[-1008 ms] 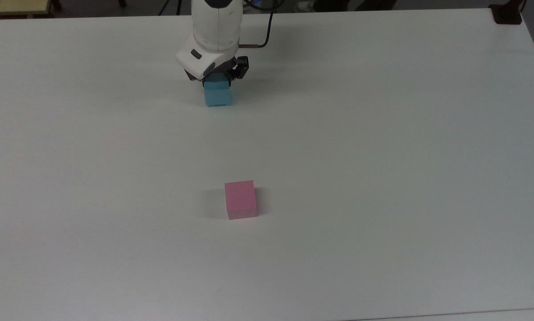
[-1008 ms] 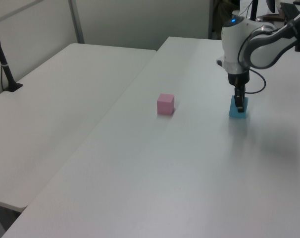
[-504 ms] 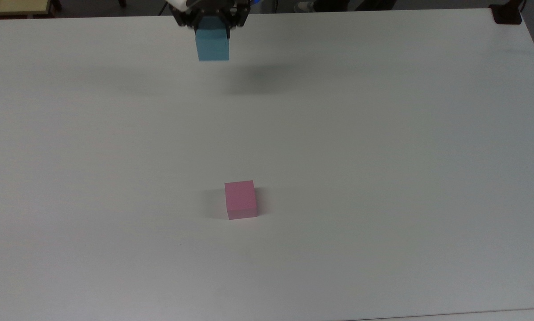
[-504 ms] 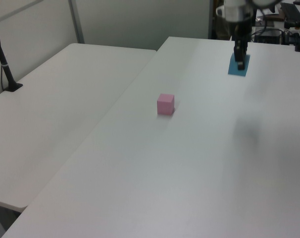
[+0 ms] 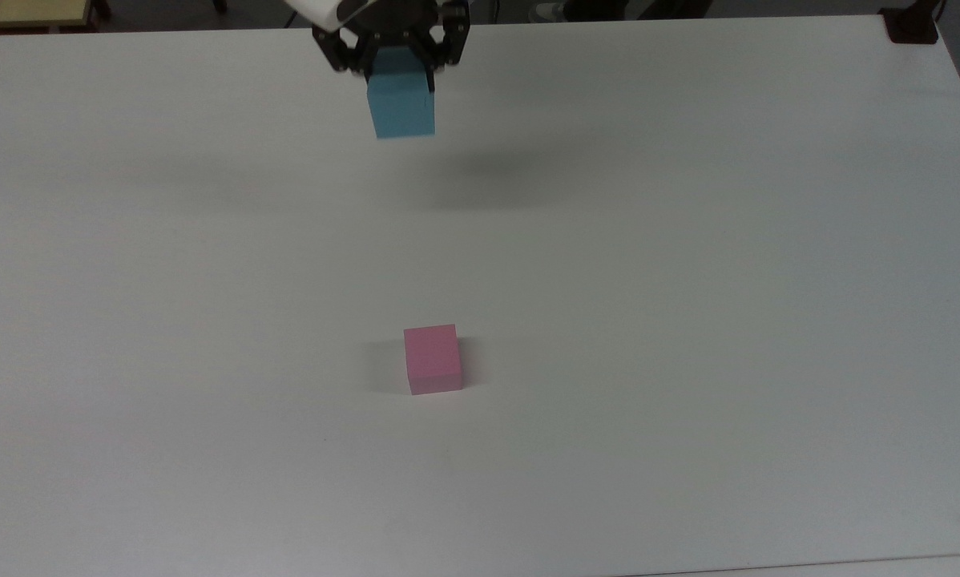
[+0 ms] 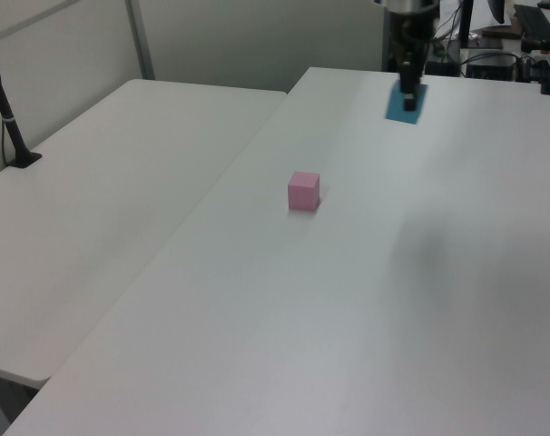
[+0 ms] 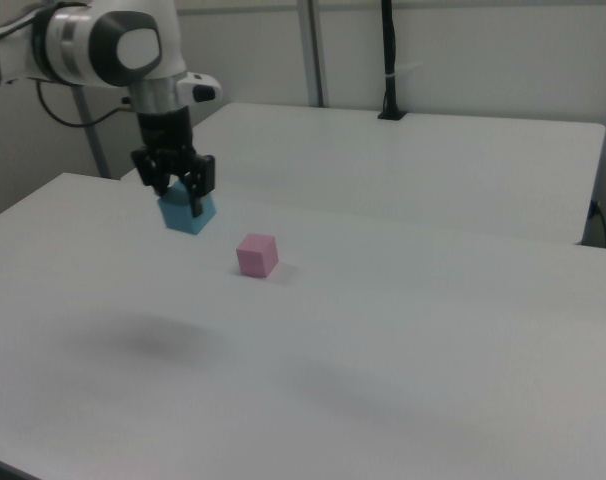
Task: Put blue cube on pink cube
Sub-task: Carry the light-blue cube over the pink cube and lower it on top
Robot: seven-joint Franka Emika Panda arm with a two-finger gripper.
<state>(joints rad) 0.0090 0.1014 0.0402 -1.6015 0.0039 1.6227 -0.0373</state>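
Two cubes well apart: blue cube [image 5: 402, 108] clamped in claw [image 5: 401, 58], lifted clear of counter [image 5: 688, 280]; pink cube [image 5: 432, 358] resting mid-counter. Carry over pink, square faces, lower gently before release.

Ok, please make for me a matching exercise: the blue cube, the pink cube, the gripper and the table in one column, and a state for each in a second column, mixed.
Column one:
1. blue cube
2. pink cube
3. gripper
4. table

Column two:
A. stands alone on the table
B. shut on a cube
C. held up in the air
D. white, carries a grey shadow

Pairs: 1-C, 2-A, 3-B, 4-D
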